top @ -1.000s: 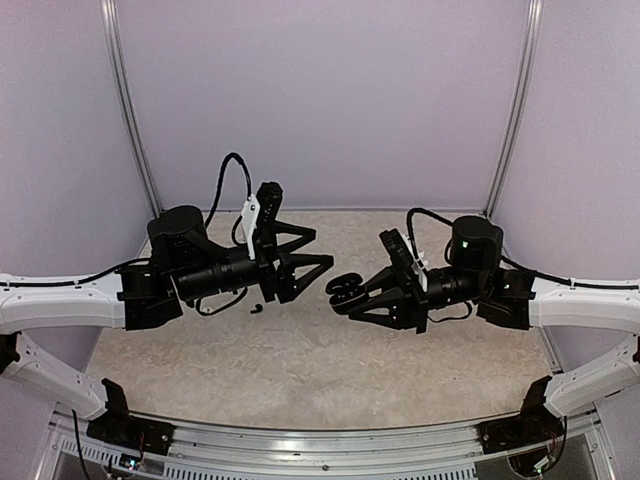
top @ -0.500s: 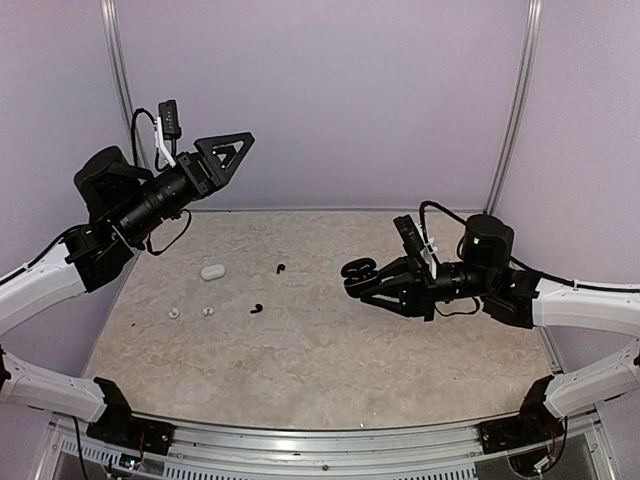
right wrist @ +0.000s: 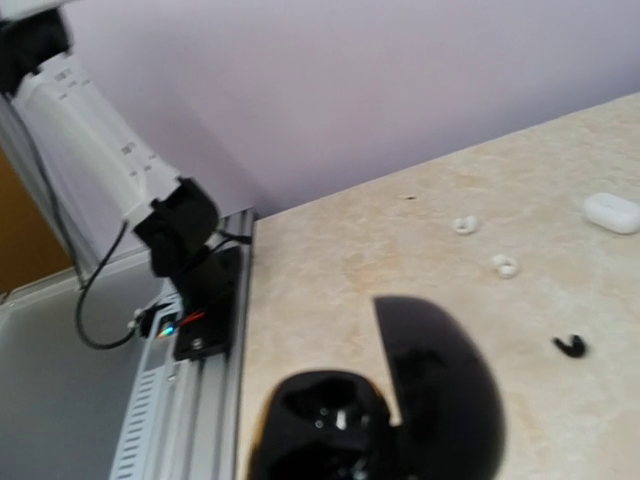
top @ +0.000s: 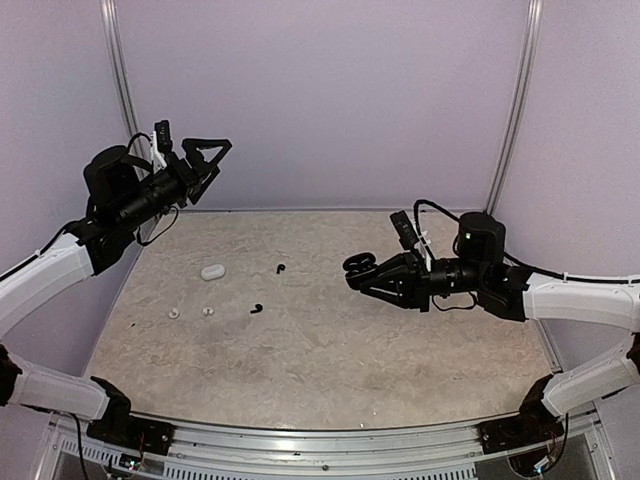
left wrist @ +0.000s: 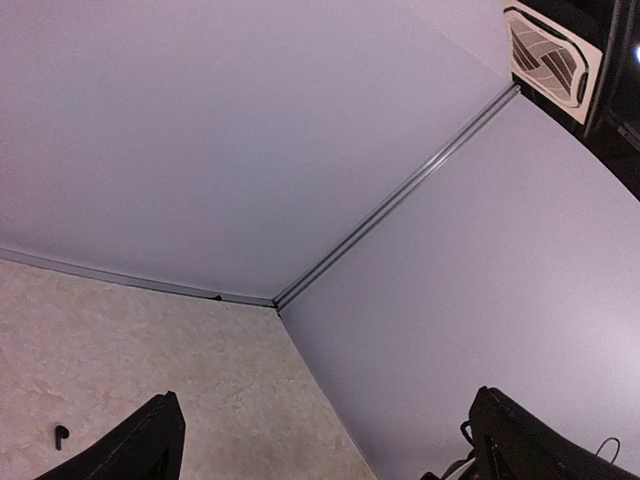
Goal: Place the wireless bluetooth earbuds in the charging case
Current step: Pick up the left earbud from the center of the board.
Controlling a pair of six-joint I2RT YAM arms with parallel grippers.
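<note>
Charging case (top: pixel 357 266), lid open, sits pinched in right gripper (top: pixel 366 279); left gripper (top: pixel 218 155), raised and spread, should descend squarely over black earbud (top: pixel 281 268).

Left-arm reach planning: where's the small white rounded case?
Top view: the small white rounded case lies on the table's left half, behind two white earbuds and left of a black earbud.

Right wrist view: open black charging case (right wrist: pixel 390 400), blurred and cut by the lower edge. Top view: two white earbuds (top: pixel 208 311), too small to show stems.
</note>
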